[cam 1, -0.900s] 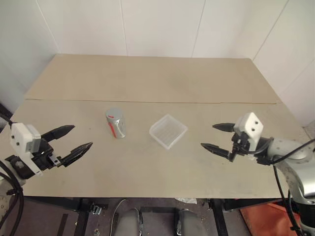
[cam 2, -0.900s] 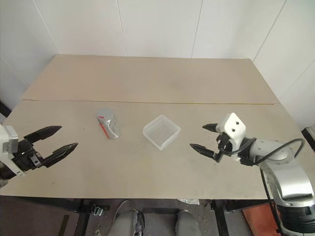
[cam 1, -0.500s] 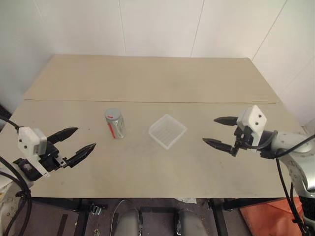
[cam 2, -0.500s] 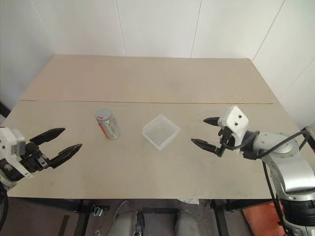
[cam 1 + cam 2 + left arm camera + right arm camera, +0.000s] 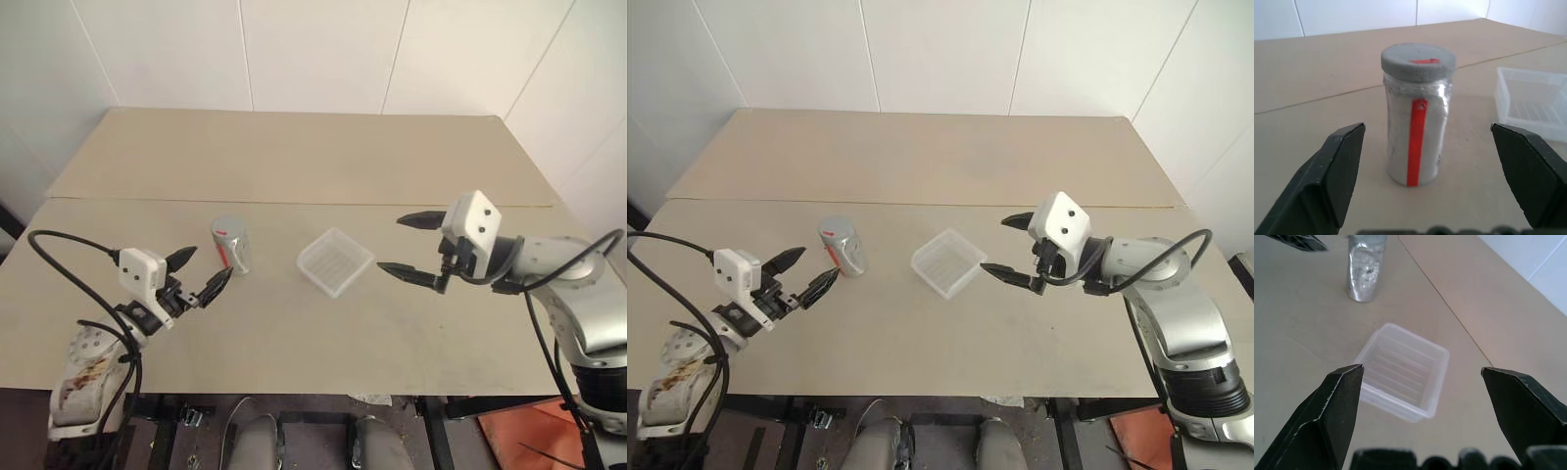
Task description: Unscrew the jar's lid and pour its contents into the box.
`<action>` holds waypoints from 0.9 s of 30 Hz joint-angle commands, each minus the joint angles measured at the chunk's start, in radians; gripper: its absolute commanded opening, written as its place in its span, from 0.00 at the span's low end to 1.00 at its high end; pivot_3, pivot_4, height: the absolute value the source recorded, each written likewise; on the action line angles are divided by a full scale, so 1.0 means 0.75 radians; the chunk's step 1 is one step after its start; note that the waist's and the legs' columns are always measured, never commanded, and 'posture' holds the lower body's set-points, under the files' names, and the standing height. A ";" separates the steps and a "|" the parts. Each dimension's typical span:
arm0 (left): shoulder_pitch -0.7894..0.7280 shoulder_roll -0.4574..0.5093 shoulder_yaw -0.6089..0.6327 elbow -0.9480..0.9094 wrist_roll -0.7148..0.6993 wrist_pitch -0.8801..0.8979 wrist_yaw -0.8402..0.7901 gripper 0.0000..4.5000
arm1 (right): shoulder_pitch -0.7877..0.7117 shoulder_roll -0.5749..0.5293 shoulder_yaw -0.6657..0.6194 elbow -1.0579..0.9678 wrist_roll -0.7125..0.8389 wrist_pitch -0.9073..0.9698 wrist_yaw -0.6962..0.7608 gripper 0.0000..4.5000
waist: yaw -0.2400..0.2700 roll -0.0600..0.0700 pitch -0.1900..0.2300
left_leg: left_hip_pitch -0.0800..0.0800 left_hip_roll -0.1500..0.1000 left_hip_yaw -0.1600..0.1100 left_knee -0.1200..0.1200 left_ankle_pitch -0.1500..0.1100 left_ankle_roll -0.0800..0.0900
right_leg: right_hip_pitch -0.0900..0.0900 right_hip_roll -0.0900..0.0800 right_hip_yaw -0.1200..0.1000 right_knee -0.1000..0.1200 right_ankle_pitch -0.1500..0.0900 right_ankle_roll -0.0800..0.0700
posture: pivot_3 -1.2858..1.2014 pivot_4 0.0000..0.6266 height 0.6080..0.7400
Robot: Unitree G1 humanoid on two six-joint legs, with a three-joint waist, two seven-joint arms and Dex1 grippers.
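Note:
The jar (image 5: 230, 246) stands upright on the table, silvery-grey with a red stripe, and the grey lid (image 5: 1418, 60) with a red mark sits on top of it. Its contents are hidden inside. My left gripper (image 5: 199, 272) is open just left of the jar, fingers pointing at it without touching; in the left wrist view the jar (image 5: 1418, 122) stands between and beyond the two fingers. The box (image 5: 335, 260), a shallow translucent tray with a ribbed bottom, lies right of the jar. My right gripper (image 5: 404, 247) is open just right of the box, aimed at the box (image 5: 1403, 371).
The tan table (image 5: 294, 157) is made of two boards with a seam running across behind the jar and box. White walls close in behind and on both sides. The table's front edge lies well in front of both grippers.
Both arms have swung inward: the left gripper moved right, up to the jar, and the right gripper moved left and slightly farther back, toward the box. Jar and box stayed put.

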 commanded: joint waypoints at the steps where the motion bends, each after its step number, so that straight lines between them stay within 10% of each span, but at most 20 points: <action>1: -0.048 -0.019 -0.040 0.037 0.049 -0.074 0.009 0.99 | -0.031 -0.011 -0.009 -0.057 -0.023 -0.041 -0.010 1.00 | 0.001 0.000 0.000 | 0.000 0.000 0.000 0.000 0.000 0.000 | 0.000 0.000 0.000 0.000 0.000 0.000 | 0.52 0.24 1.00; 23: -0.463 -0.136 -0.202 0.559 0.283 -0.281 0.092 0.99 | 0.012 0.048 0.017 -0.156 -0.050 -0.018 -0.088 1.00 | 0.002 0.000 0.000 | -0.002 -0.001 0.000 0.002 0.000 0.000 | 0.001 0.000 -0.002 0.000 0.001 0.001 | 0.52 0.24 1.00; 27: -0.474 -0.150 -0.202 0.573 0.299 -0.278 0.120 0.79 | 0.010 0.056 0.019 -0.153 -0.055 -0.018 -0.093 1.00 | 0.000 0.000 0.000 | -0.002 -0.001 -0.001 0.002 0.000 0.000 | 0.001 0.000 -0.002 0.000 0.001 0.002 | 0.52 0.24 1.00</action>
